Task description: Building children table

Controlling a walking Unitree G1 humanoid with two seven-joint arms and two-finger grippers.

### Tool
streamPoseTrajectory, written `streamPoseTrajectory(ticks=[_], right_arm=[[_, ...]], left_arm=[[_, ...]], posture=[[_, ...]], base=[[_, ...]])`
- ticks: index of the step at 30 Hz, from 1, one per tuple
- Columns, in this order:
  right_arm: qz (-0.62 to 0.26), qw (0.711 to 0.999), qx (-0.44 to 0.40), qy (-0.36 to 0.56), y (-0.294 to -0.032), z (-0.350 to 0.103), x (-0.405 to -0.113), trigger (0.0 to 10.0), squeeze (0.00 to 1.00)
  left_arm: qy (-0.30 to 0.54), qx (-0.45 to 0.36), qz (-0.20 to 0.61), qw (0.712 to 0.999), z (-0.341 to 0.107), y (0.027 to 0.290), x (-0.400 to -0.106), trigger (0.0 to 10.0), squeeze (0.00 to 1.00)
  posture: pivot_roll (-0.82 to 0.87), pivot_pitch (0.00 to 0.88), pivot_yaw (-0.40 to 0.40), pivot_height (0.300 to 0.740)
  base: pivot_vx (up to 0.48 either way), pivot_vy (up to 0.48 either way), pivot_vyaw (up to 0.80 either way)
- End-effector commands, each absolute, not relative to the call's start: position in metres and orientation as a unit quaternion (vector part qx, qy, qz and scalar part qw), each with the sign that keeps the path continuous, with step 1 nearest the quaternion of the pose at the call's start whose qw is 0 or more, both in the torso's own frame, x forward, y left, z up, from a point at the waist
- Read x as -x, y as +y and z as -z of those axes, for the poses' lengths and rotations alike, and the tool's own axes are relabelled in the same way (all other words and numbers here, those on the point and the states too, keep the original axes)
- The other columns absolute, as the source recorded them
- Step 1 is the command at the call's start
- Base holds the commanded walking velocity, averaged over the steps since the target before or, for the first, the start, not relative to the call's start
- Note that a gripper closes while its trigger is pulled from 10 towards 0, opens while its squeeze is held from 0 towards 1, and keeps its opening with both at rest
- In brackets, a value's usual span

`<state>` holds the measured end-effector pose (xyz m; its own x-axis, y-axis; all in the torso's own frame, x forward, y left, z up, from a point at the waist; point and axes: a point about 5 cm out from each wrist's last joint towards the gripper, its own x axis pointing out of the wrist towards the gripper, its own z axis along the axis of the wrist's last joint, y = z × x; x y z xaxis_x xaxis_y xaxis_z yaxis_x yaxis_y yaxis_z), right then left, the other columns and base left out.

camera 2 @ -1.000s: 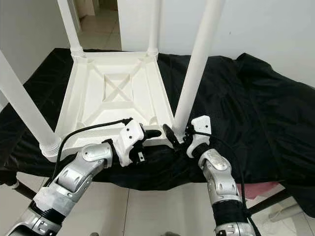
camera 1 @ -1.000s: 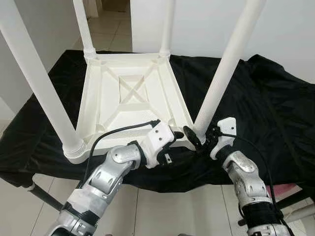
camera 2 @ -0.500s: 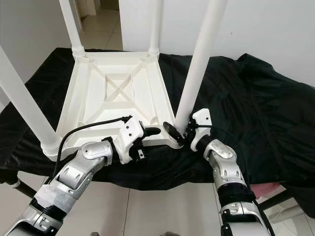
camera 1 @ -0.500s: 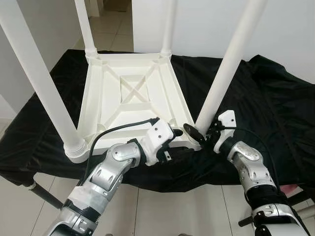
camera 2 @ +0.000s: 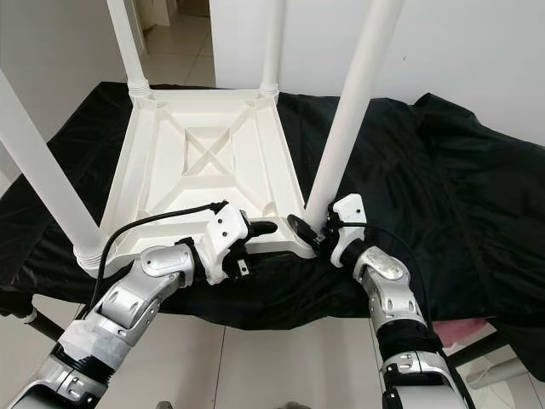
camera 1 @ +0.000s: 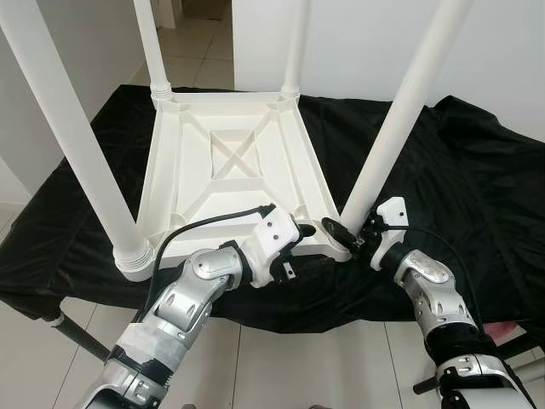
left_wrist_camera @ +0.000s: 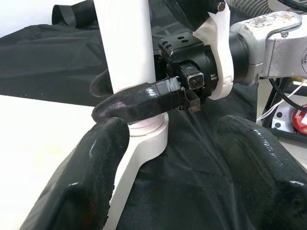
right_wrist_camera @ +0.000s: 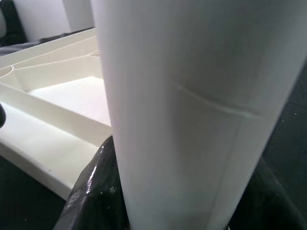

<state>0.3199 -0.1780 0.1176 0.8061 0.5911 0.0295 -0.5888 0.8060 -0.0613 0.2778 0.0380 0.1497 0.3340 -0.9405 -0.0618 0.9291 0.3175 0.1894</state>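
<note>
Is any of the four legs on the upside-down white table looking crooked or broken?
Nothing stands out. All four legs stand in their corner sockets of the table; the right gripper clasps the near right leg at its base.

White plastic children's table (camera 1: 230,166) lies upside down on black-draped counter (camera 1: 477,179), ribbed underside with X-brace facing up. All four round white legs seated in corner sockets, pointing up. Near-right leg (camera 1: 400,119) leans slightly outward; near-left leg (camera 1: 72,141) likewise.
</note>
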Motion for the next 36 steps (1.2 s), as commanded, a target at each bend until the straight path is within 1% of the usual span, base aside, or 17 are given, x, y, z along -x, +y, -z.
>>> streamPoseTrajectory(ticks=[1,3,7,8,9,10,14,15,16,17,20,24,26,28,33,35,36], right_arm=[[-0.29,0.957,0.007,-0.025,-0.183,-0.114,-0.317,10.0,0.0],[-0.258,0.966,-0.008,-0.031,-0.181,-0.113,-0.315,10.0,0.0],[-0.228,0.973,-0.019,-0.043,-0.179,-0.114,-0.314,10.0,0.0],[-0.202,0.978,-0.024,-0.048,-0.179,-0.113,-0.313,10.0,0.0],[-0.202,0.978,-0.024,-0.048,-0.179,-0.113,-0.313,10.0,0.0],[-0.155,0.986,-0.031,-0.05,-0.18,-0.111,-0.311,10.0,0.0],[-0.145,0.988,-0.033,-0.05,-0.18,-0.11,-0.311,10.0,0.0],[-0.108,0.993,-0.032,-0.043,-0.181,-0.108,-0.31,10.0,0.0],[-0.108,0.993,-0.032,-0.043,-0.181,-0.108,-0.31,10.0,0.0],[-0.078,0.995,-0.041,-0.043,-0.18,-0.108,-0.308,10.0,0.0],[-0.05,0.997,-0.041,-0.043,-0.178,-0.108,-0.306,10.0,0.0],[0.037,0.997,-0.056,-0.035,-0.163,-0.109,-0.304,10.0,0.0],[0.037,0.997,-0.056,-0.035,-0.163,-0.109,-0.304,10.0,0.0],[0.075,0.994,-0.078,-0.03,-0.155,-0.109,-0.304,10.0,0.0],[0.075,0.992,-0.103,-0.026,-0.142,-0.109,-0.303,10.0,0.0],[0.019,0.993,-0.105,-0.044,-0.122,-0.117,-0.302,10.0,0.0],[0.019,0.993,-0.105,-0.044,-0.122,-0.117,-0.302,10.0,0.0]], left_arm=[[-0.03,-0.099,0.585,0.804,-0.148,0.037,-0.275,10.0,0.0],[-0.028,-0.097,0.586,0.804,-0.147,0.037,-0.274,10.0,0.0],[-0.027,-0.096,0.587,0.804,-0.146,0.036,-0.273,10.0,0.0],[-0.026,-0.096,0.587,0.804,-0.146,0.036,-0.272,10.0,0.0],[-0.026,-0.096,0.587,0.804,-0.146,0.036,-0.272,10.0,0.0],[-0.024,-0.095,0.587,0.804,-0.145,0.036,-0.272,10.0,0.0],[-0.024,-0.095,0.587,0.804,-0.145,0.036,-0.272,10.0,0.0],[-0.023,-0.096,0.586,0.804,-0.144,0.036,-0.272,10.0,0.0],[-0.023,-0.096,0.586,0.804,-0.144,0.036,-0.272,10.0,0.0],[-0.022,-0.096,0.586,0.804,-0.143,0.037,-0.271,10.0,0.0],[-0.021,-0.095,0.586,0.804,-0.143,0.037,-0.27,10.0,0.0],[-0.021,-0.087,0.588,0.804,-0.143,0.035,-0.268,10.0,0.0],[-0.021,-0.087,0.588,0.804,-0.143,0.035,-0.268,10.0,0.0],[-0.022,-0.084,0.588,0.804,-0.143,0.034,-0.267,10.0,0.0],[-0.022,-0.081,0.588,0.805,-0.144,0.033,-0.267,10.0,0.0],[-0.022,-0.078,0.588,0.805,-0.143,0.031,-0.265,10.0,0.0],[-0.022,-0.078,0.588,0.805,-0.143,0.031,-0.265,10.0,0.0]], posture=[[-0.04,0.0,-0.035,0.74],[-0.04,0.0,-0.035,0.74],[-0.04,0.0,-0.035,0.74],[-0.05,0.0,-0.035,0.74],[-0.05,0.0,-0.035,0.74],[-0.05,0.0,-0.035,0.74],[-0.05,0.0,-0.035,0.74],[-0.05,0.0,-0.039,0.74],[-0.05,0.0,-0.039,0.74],[-0.05,0.0,-0.041,0.74],[-0.05,0.0,-0.042,0.74],[-0.05,0.0,-0.049,0.74],[-0.05,0.0,-0.049,0.74],[-0.05,0.0,-0.055,0.74],[-0.05,0.0,-0.057,0.74],[-0.06,0.0,-0.058,0.74],[-0.06,0.0,-0.058,0.74]], base=[[0.0,0.0,0.0],[0.0,0.0,0.0],[0.0,0.0,0.0],[0.0,0.0,0.0],[0.0,0.0,0.0],[0.0,0.0,0.0],[0.0,0.0,0.0],[0.0,0.0,0.0],[0.0,0.0,0.0],[0.0,0.0,0.0],[0.0,0.0,0.0],[0.0,0.0,0.0],[0.0,0.0,0.0],[0.0,0.0,0.0],[0.0,0.0,0.0],[0.0,0.0,0.0],[0.0,0.0,0.0]])
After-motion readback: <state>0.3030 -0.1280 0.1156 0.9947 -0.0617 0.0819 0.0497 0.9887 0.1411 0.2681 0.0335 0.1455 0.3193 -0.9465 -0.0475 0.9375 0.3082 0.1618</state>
